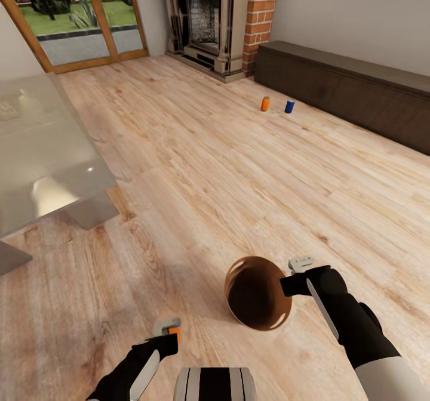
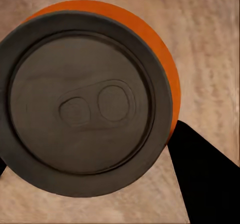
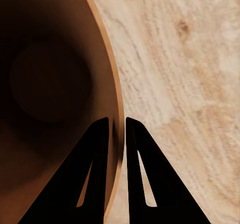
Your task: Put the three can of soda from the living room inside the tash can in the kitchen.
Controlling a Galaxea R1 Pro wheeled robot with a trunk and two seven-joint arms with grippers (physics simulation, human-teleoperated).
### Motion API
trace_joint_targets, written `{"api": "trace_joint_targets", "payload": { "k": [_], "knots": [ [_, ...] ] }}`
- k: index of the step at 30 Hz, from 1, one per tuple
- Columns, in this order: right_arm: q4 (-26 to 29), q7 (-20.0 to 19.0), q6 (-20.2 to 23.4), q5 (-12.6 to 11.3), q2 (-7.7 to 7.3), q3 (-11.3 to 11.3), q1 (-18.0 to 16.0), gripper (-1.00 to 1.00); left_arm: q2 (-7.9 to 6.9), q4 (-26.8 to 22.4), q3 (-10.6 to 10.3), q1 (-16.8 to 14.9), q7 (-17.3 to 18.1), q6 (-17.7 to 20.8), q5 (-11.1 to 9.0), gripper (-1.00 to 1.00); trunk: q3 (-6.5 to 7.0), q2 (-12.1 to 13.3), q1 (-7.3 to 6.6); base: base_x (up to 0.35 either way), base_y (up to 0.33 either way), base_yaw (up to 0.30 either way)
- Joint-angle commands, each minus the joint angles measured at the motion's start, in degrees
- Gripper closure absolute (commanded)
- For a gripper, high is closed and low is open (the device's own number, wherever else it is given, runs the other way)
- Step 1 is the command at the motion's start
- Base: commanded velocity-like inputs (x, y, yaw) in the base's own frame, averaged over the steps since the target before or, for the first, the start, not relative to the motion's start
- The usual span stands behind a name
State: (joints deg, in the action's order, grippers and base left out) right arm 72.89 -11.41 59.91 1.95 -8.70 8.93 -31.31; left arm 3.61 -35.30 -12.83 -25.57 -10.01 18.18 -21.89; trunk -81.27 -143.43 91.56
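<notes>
We see a light wood floor (image 1: 239,168) running up to a red brick fireplace (image 1: 224,19), with a long low dark cabinet (image 1: 352,88) along the wall on the right and a glass table (image 1: 42,150) at the left. Low in the head view, the right gripper (image 1: 286,284) pinches the rim of the trash can (image 1: 258,293); in the right wrist view its fingers (image 3: 95,174) sit nearly closed with the thin wall between them, one inside and one outside. The bin's long axis runs roughly toward the camera, so its mouth opens up at us and we look into the tan-brown interior (image 3: 50,84). The left gripper (image 1: 170,329) is closed around an orange can (image 2: 90,94), which stands on end along the fingers, grey top and pull tab facing the wrist camera. Far off, near the cabinet, a second orange can (image 1: 265,104) and a blue can (image 1: 289,107) stand upright on the floor, just beside each other but apart.
</notes>
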Motion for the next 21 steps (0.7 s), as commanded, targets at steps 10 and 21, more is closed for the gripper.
{"api": "trace_joint_targets", "payload": {
  "k": [10,21],
  "knots": [
    [-1.2,-0.4,0.1,-1.4,-0.06,-0.1,0.0,1.0,-0.14,-1.5,-0.1,0.0,0.1,0.0,0.0,1.0,1.65,0.1,0.22,0.0,0.0,0.0],
    [-1.6,-0.1,0.1,-1.4,0.08,-0.1,0.0,1.0,-0.24,-4.5,-0.4,0.1,0.3,0.1,0.0,1.0,3.19,3.0,-1.42,0.0,0.0,0.014]
  ]
}}
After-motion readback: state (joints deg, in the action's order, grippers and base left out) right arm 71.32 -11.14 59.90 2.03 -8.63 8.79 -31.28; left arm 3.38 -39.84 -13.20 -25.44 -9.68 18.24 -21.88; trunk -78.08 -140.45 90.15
